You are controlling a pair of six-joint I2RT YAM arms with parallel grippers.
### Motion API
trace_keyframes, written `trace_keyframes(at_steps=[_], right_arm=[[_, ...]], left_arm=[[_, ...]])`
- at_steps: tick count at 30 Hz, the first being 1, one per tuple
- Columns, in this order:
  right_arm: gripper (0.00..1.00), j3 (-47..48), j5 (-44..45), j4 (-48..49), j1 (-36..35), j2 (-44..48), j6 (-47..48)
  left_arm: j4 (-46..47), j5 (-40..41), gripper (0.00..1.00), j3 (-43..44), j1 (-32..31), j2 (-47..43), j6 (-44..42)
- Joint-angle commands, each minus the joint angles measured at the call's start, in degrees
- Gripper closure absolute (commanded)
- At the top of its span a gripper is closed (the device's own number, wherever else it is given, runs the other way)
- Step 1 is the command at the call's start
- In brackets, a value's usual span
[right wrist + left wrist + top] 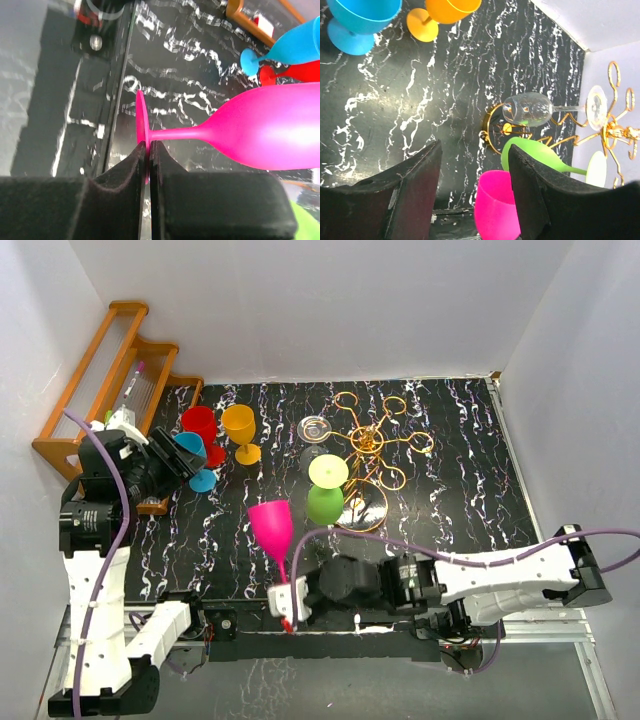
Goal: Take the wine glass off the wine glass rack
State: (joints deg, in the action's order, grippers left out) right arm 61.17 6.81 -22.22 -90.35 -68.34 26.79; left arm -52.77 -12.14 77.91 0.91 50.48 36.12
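Observation:
The gold wire wine glass rack (375, 445) stands at the table's middle back; it also shows in the left wrist view (615, 130). A green glass (325, 505) and a clear glass (315, 430) hang from its arms. A pink wine glass (271, 525) is held in the air off the rack, near the front edge. My right gripper (288, 605) is shut on its round foot; in the right wrist view the gripper (149, 150) pinches the foot's rim and the pink glass (270, 132) stretches to the right. My left gripper (185, 462) is open and empty at the left (475, 147).
A blue glass (195, 455), a red glass (200, 425) and an orange glass (240, 430) stand at the back left, the blue one right by my left gripper. An orange wooden slatted shelf (110, 380) leans against the left wall. White walls enclose the table.

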Motion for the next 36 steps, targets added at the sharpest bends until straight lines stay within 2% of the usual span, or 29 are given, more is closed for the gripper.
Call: trace_keyframes(at_steps=[1, 3, 7, 14, 21, 28, 36], right_arm=[[0.92, -6.49, 17.28, 11.65, -6.87, 3.52, 10.20], [0.92, -10.42, 21.66, 15.18, -11.09, 3.44, 15.02], [0.92, -16.84, 26.89, 22.47, -14.85, 2.13, 22.24], [0.92, -26.73, 31.86, 38.03, -17.45, -0.32, 36.78], [0.92, -28.43, 33.20, 40.37, -18.90, -2.86, 39.39], [0.92, -31.68, 34.08, 48.39, -21.00, -5.53, 45.29], [0.92, -32.12, 34.18, 48.89, -22.60, -9.23, 46.76]], left_arm=[[-0.37, -8.13, 0.46, -2.60, -0.37, -2.18, 3.17], [1.44, -13.15, 0.46, -5.86, -0.46, -3.11, 4.27], [4.04, -20.30, 0.46, -11.53, -1.66, -4.59, 4.99], [3.50, -23.21, 0.46, -16.08, -4.15, -6.45, 3.86], [4.22, -23.32, 0.46, -18.76, -5.04, -6.80, 3.45], [4.20, -22.99, 0.46, -20.51, -5.56, -6.48, 2.49], [4.29, -23.06, 0.46, -19.92, -5.74, -6.54, 2.65]])
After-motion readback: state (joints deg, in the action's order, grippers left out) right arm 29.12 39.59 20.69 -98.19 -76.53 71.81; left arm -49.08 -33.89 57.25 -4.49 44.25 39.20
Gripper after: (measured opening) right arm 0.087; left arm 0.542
